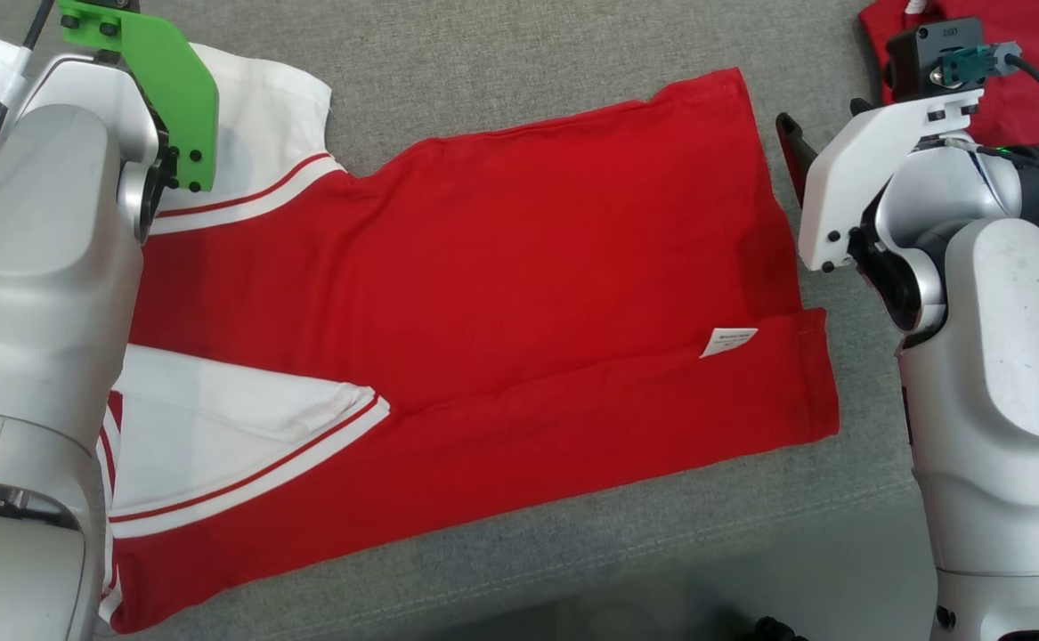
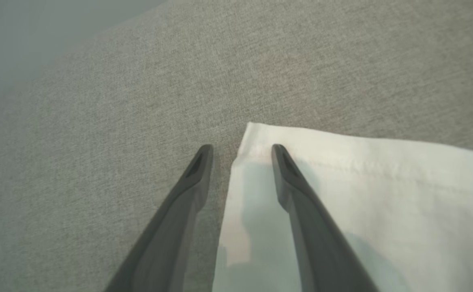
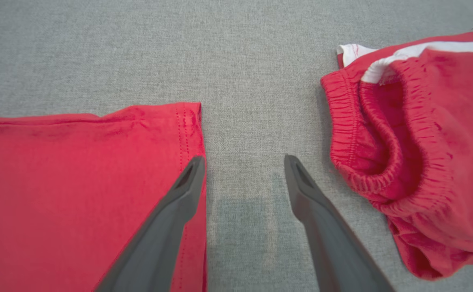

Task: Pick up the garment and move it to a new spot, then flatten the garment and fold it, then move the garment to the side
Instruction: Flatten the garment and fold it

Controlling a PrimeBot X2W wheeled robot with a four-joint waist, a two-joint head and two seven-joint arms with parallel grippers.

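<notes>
The left arm (image 1: 38, 267) covers the red T-shirt (image 1: 483, 267) at the left of the head view, so its neck end is hidden. The left gripper is behind that arm and a green plate (image 1: 163, 89) there. One dark finger (image 1: 795, 147) of the right gripper pokes out at the upper right.

The left wrist view shows the left gripper (image 2: 242, 150) with its fingers spread. One finger is over a white sleeve (image 2: 382, 182) corner and the other is over the gray tabletop (image 2: 98, 121). The sleeve edge runs between them. I cannot tell if the tips touch the cloth.

The right wrist view shows the right gripper (image 3: 242, 162) spread wide, pinching nothing. One finger is over the stitched bottom edge of the T-shirt and the other is over bare tabletop. At the right of that view is a bunched red piece with a stretchy, crinkly band, maybe shorts (image 3: 402, 142). In the head view they are cut off at the top right corner.

The T-shirt lies flat across the middle of the tabletop, which looks like rough woven cloth. The T-shirt is soft and smooth, with a small white tag (image 1: 729, 341) near the bottom edge.
</notes>
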